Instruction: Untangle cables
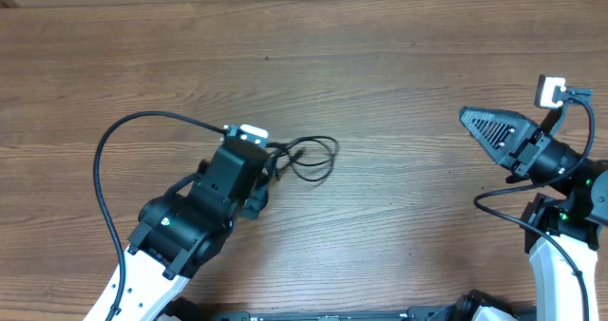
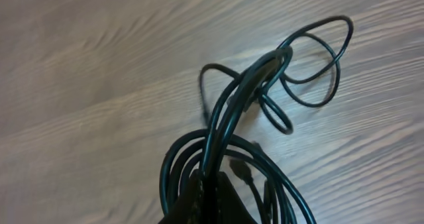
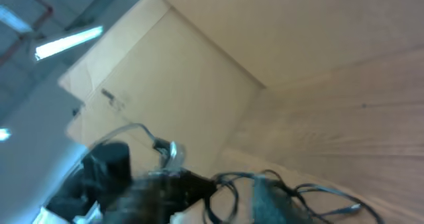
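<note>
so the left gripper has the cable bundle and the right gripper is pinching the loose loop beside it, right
Not quite. The left gripper does hold the cables, but the right gripper is not pinching any loop. In the overhead view it hangs far off at the table's right side, touching no cable.

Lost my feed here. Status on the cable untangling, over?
Left gripper shut on cables, loops tangled. Right gripper away from them, jaws unclear. No obstruction seen.
</note>
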You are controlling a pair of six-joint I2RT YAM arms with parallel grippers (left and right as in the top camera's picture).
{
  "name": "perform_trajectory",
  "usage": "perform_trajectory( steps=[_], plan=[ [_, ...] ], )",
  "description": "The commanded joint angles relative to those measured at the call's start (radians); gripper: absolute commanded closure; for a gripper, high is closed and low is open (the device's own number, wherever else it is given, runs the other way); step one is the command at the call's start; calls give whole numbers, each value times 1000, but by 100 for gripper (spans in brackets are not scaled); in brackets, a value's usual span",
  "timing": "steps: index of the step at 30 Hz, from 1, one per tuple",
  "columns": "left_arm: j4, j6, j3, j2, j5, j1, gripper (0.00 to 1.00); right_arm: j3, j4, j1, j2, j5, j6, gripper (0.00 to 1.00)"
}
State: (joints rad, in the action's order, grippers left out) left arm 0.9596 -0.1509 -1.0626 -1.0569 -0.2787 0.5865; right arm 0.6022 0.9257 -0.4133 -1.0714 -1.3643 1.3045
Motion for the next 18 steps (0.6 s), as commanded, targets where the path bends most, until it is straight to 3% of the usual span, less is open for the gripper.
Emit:
perform_trajectory(
  steps=[1,5,12,18],
  plan=[
    [-73,165,0,0,151,-3,96,14,2,-3,8,-87,0,29],
    [-196,342,-1,0,307,-3,96,14,3,-3,8,-196,-50,1],
    [-348,367,-13,30,418,-4,96,5,-26,-1,-7,-195,-116,0],
    [-344,311,-40,44,420,-4,96,5,-230,12,-53,-82,-105,0]
  ],
)
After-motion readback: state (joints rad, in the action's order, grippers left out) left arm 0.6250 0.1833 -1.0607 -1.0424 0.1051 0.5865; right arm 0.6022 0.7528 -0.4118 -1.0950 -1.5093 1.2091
